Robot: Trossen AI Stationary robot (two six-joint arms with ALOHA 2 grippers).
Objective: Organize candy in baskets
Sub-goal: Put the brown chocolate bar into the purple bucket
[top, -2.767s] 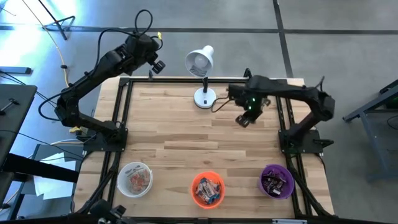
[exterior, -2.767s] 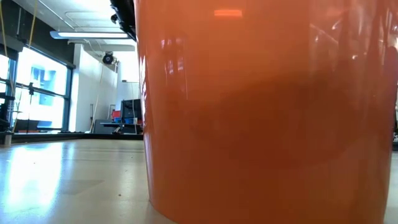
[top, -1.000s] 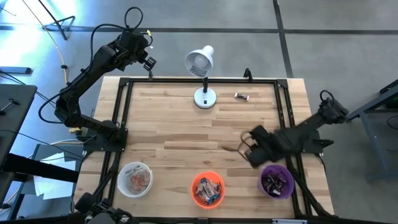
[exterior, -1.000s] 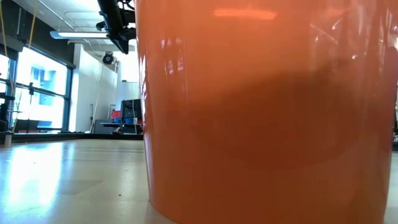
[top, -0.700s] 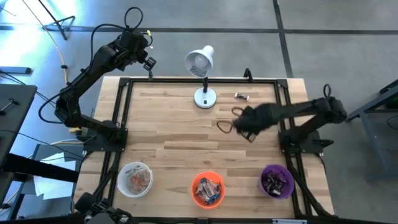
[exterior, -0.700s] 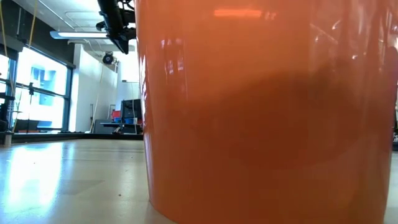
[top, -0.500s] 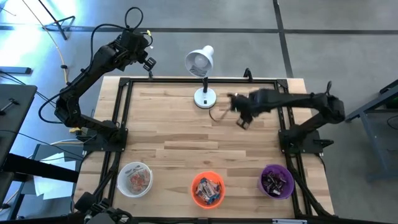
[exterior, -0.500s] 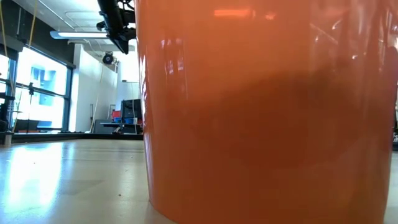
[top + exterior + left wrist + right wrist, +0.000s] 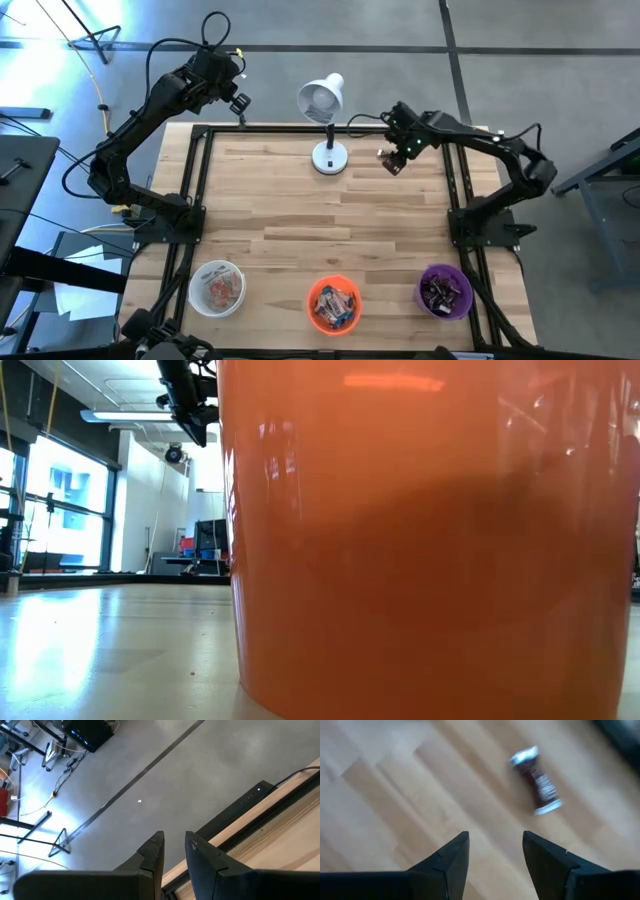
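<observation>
A single dark brown candy [image 9: 536, 780] with silver twisted ends lies on the wooden table near the lamp. My right gripper [image 9: 392, 162] hovers open just above it, and in the right wrist view the candy lies ahead of the gripper [image 9: 495, 842], apart from the fingers. Three baskets holding candy stand along the near edge: white [image 9: 217, 288], orange [image 9: 334, 304] and purple [image 9: 444, 291]. My left gripper [image 9: 241, 115] waits raised over the far left corner, its fingers [image 9: 155, 847] a narrow gap apart with nothing between.
A white desk lamp [image 9: 325, 120] stands at the far middle, its base [image 9: 328, 158] just left of my right gripper. A black frame rail [image 9: 300, 127] runs round the table. The orange basket's wall [image 9: 430, 540] fills most of the low view.
My right gripper has swung from beside the purple basket at the near right toward the table's far edge, and now hangs over the lone candy beside the lamp.
</observation>
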